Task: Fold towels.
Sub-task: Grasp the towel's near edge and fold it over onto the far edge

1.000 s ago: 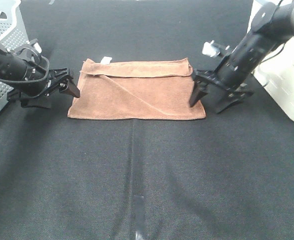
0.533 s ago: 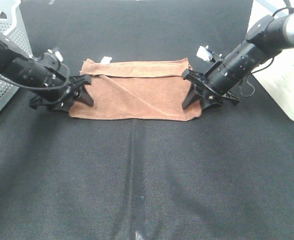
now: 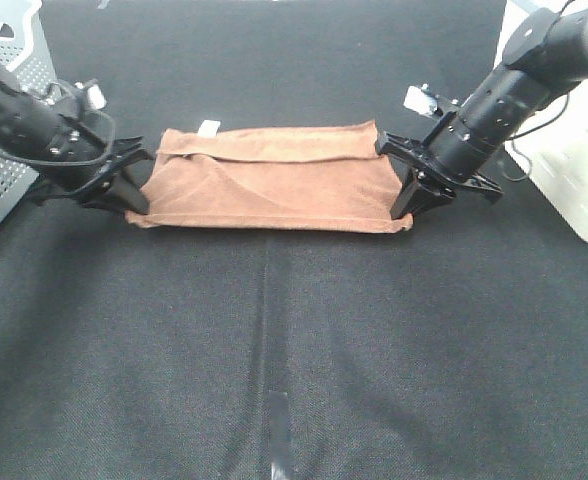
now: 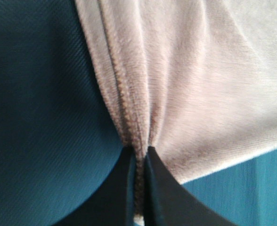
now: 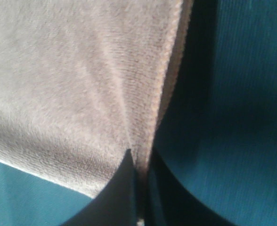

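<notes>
Both left gripper (image 3: 137,204) and right gripper (image 3: 403,208) pinch the towel (image 3: 274,180).

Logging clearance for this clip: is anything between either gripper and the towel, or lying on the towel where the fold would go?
Nothing visible. The left gripper and right gripper are each shut on a short edge of the towel, and its top carries only its own folded flap and white tag.

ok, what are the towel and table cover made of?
The towel looks like microfibre or terry: matte brown, with a short fuzzy pile and a stitched hem visible in the wrist views. The table cover looks like matte dark woven fabric, with a fine diagonal weave up close; possibly synthetic.
</notes>
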